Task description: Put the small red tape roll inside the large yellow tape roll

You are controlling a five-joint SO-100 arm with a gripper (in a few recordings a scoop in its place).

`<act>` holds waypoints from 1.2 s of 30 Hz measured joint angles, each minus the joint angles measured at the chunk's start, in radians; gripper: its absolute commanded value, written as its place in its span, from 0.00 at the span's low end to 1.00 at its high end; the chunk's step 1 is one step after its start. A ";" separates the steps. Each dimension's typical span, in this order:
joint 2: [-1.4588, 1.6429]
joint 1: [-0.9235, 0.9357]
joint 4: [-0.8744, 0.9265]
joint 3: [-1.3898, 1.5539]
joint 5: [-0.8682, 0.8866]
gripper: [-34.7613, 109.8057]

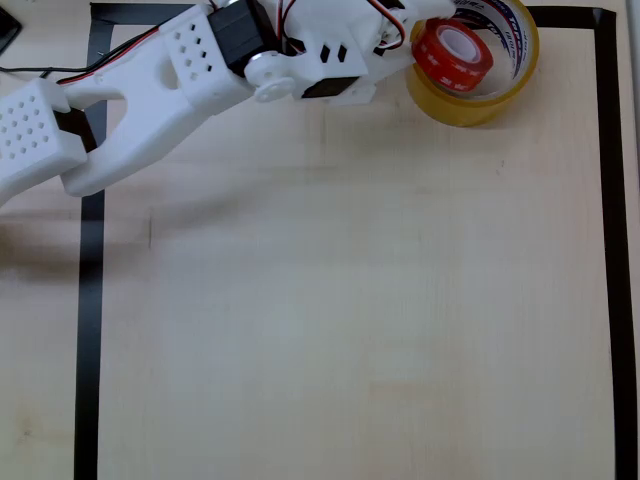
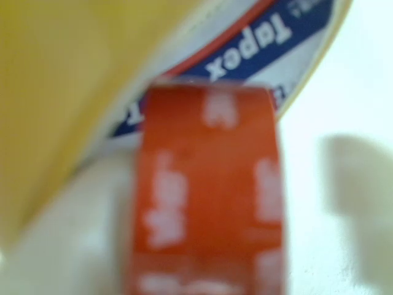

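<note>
In the overhead view the large yellow tape roll [image 1: 470,108] lies flat at the top right of the table, its white printed core facing up. The small red tape roll [image 1: 452,52] sits tilted in its opening, leaning towards the left inner wall. My gripper [image 1: 425,40] reaches in from the left and is opening at the red roll. The wrist view shows the red roll [image 2: 209,190] edge-on and blurred right in front of the camera. Behind it are the yellow roll's wall [image 2: 61,92] and blue print.
Black tape lines frame the wooden table, one down the left [image 1: 92,300] and one down the right [image 1: 620,250]. My white arm [image 1: 150,90] stretches across the top left. A dark object [image 1: 5,30] sits at the top-left corner.
</note>
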 measured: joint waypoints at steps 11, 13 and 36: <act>0.011 0.006 0.006 0.002 -0.002 0.40; 0.034 0.003 0.006 0.002 -0.002 0.40; 0.293 0.011 0.387 -0.081 0.058 0.24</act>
